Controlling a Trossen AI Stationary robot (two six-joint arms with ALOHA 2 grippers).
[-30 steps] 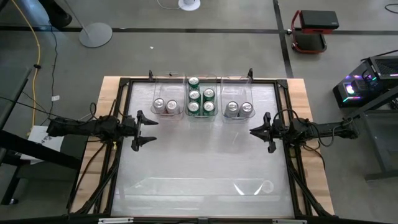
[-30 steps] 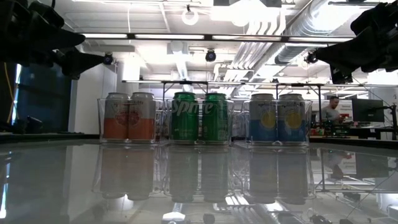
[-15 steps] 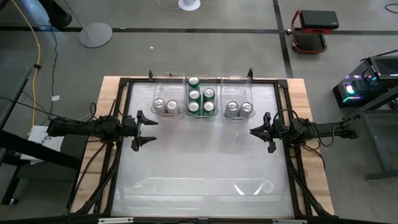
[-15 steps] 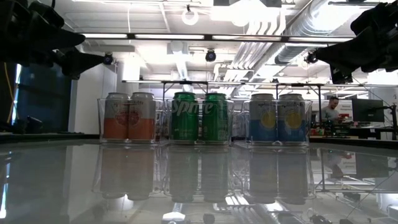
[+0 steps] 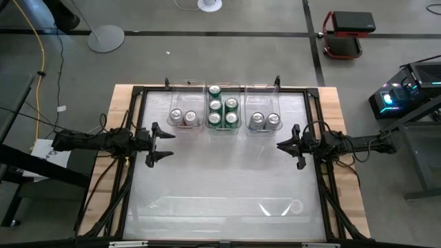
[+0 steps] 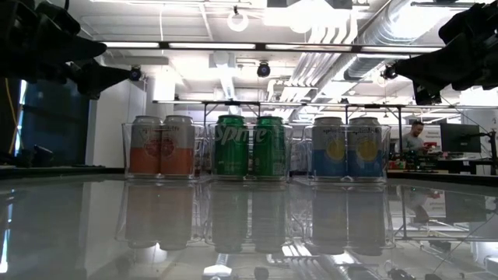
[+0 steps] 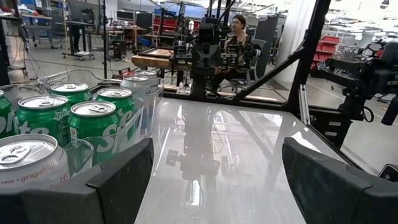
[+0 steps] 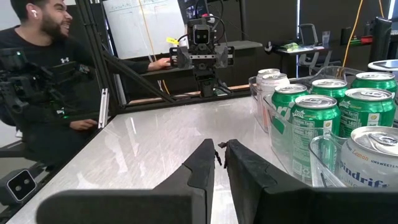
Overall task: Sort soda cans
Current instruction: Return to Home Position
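The soda cans stood sorted in three clear bins set side by side in the upper middle of the high view, at the far edge of the table [image 5: 220,182]. The left bin [image 5: 186,96] held two orange-white cans [image 6: 162,146] standing upright and touching. The middle bin [image 5: 232,88] held the green cans [image 5: 222,110], packed close together. The right bin [image 5: 263,96] held two blue-and-yellow cans [image 6: 348,148], also upright and touching. In the low view the three groups stood in a row across the middle of the frame, mirrored in the glossy tabletop.

The left pincer [image 5: 165,145] hung at the left of the table, just below and to the left of the left bin. Its fingers were spread wide apart and held nothing. The right pincer [image 5: 280,145] hung at the right of the table, just below and to the right of the right bin. Its fingers were drawn together to a thin slit and gripped nothing. The two pincers pointed toward each other across the bare middle of the table, well apart. In the low view the arms showed only as dark shapes in the upper corners, clear of the cans. A person [image 8: 37,74] in a dark shirt sat beyond the table at the upper left of the right wrist view.
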